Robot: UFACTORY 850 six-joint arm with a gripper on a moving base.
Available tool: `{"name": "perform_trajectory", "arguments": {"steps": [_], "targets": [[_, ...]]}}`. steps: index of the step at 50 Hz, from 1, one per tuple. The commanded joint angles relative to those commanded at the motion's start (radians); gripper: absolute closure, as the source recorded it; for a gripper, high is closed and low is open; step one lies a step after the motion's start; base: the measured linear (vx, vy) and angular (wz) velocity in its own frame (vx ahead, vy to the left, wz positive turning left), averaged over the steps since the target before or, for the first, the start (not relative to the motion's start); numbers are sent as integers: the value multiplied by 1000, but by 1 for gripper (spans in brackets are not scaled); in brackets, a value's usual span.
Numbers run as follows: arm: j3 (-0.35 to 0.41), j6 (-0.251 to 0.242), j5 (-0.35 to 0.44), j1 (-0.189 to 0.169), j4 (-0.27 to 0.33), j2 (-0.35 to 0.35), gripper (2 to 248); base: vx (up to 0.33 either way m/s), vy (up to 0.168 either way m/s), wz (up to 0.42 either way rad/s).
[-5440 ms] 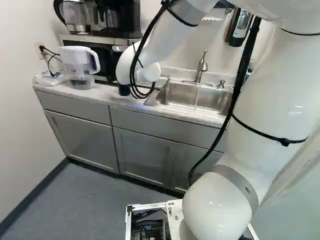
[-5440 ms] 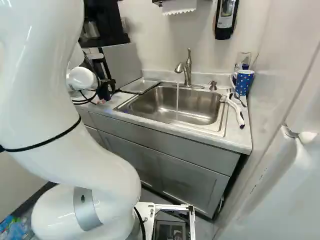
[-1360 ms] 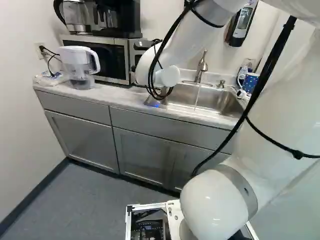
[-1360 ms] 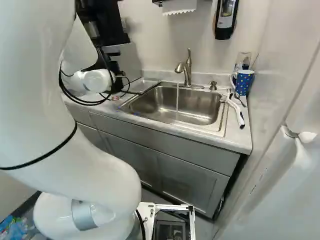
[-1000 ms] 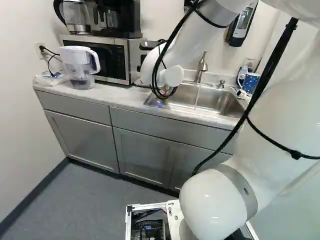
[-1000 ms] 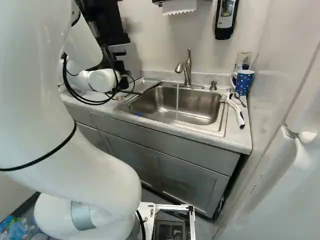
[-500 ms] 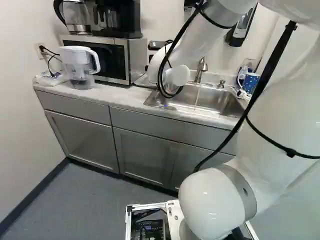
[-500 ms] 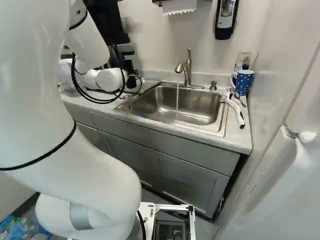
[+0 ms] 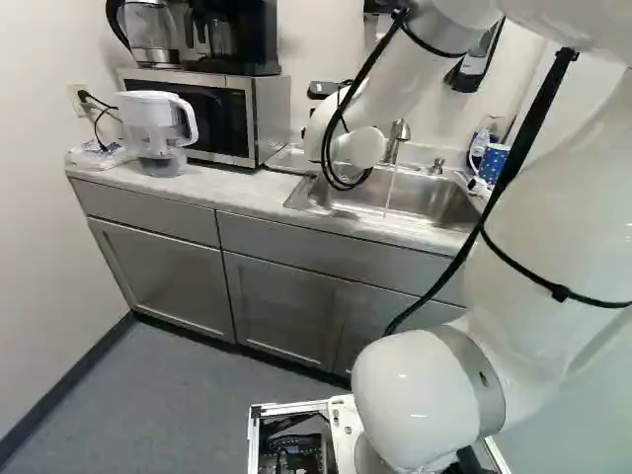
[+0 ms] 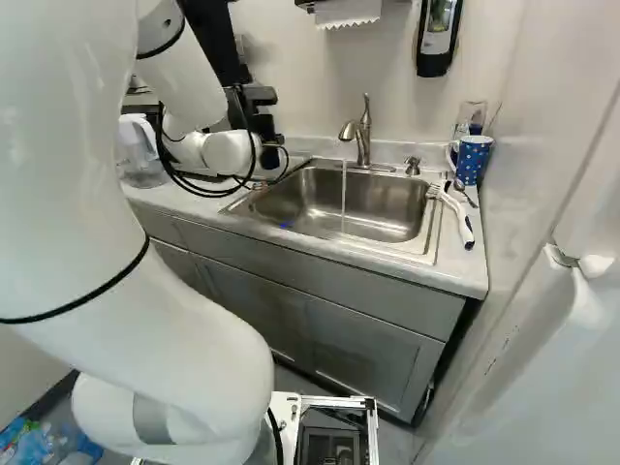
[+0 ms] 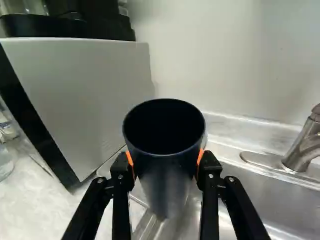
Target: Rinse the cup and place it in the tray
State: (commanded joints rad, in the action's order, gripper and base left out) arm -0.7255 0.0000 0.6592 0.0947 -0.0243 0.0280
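White plastic marks the water pitcher [image 9: 148, 118], which we find at the left of the left base view, handy to the outlet and out of the way of the washing. Next comes the microwave [image 9: 207, 120], pushed back, presumably to leave working room along the front; beside it lies the metal tray [image 9: 286, 158], close to the sink, we suppose, so that drips stay there. Above the area where tray and sink meet, we have the dark cup [image 11: 166, 175], about upright and mouth upwards. The fingers [image 11: 121, 172] stand apart by just the cup's width, their orange pads closed against its two sides; this side grip leaves the mouth free for water. To the right, the tap [image 10: 363, 140] sends a thin stream [image 10: 344, 194] into the sink [image 10: 383, 244], well apart from the cup. We judge that rinsing under it comes next, though we cannot tell whether the cup is wet already. Farther right, the brush [image 10: 458, 221] and the spotted mug [image 10: 473, 160] sit by the sink's edge, probably parked for washing-up. All this rests on a pale, mottled countertop [image 9: 227, 193] over grey cabinets [image 9: 286, 306], with blue-grey floor [image 9: 197, 395] below, and a plain wall [image 10: 291, 77] carrying a soap dispenser [image 10: 437, 34] behind.
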Motion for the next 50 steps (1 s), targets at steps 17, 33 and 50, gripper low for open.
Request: {"name": "perform_trajectory", "arguments": {"steps": [17,33,50], "targets": [[6,0,0,-52,0,6,125,0,0,0],[21,0,0,-101,0,21,125,0,0,0],[47,0,0,-154,0,16,125,0,0,0]]}}
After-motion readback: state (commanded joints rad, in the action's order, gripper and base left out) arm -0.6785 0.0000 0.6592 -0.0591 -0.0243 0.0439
